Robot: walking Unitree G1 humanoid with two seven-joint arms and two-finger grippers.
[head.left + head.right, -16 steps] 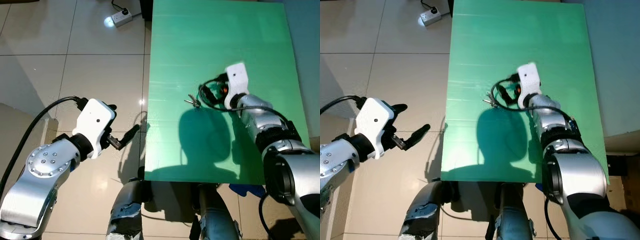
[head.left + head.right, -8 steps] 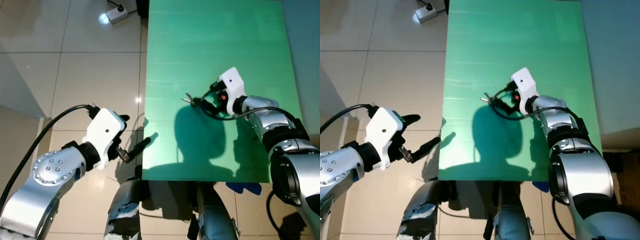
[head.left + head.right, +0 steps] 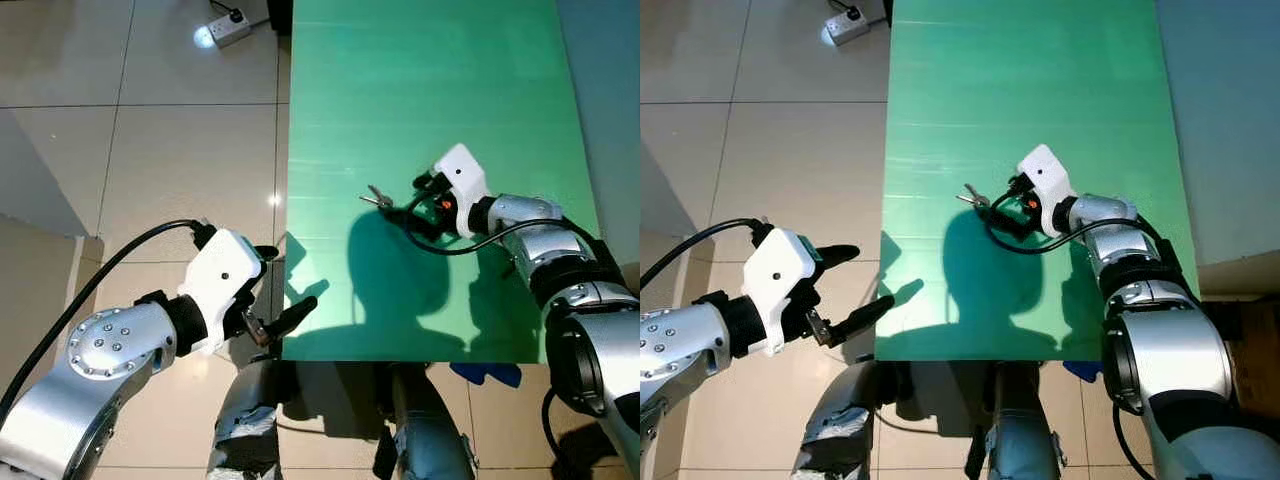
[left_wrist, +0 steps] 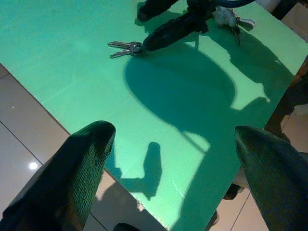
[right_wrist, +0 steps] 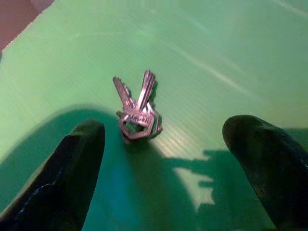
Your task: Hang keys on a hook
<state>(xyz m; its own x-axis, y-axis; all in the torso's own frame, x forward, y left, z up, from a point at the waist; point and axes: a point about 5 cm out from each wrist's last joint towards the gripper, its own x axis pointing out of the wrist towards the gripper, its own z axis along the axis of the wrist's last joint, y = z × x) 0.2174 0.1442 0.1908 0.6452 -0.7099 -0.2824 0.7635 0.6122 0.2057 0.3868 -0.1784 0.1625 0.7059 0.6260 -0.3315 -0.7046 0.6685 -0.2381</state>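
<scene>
The left gripper (image 3: 278,318) hangs spread and empty at the green table's (image 3: 420,90) near-left corner over the tiled floor (image 3: 150,140), while the keys (image 5: 137,113) lie on the table between the right gripper's (image 3: 405,203) parted, empty fingers.

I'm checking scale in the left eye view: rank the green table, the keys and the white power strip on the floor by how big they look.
1. green table
2. power strip, though it lies farther off
3. keys

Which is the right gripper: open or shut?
Open: the right gripper has its black fingers spread either side of the keys, not touching them.
</scene>
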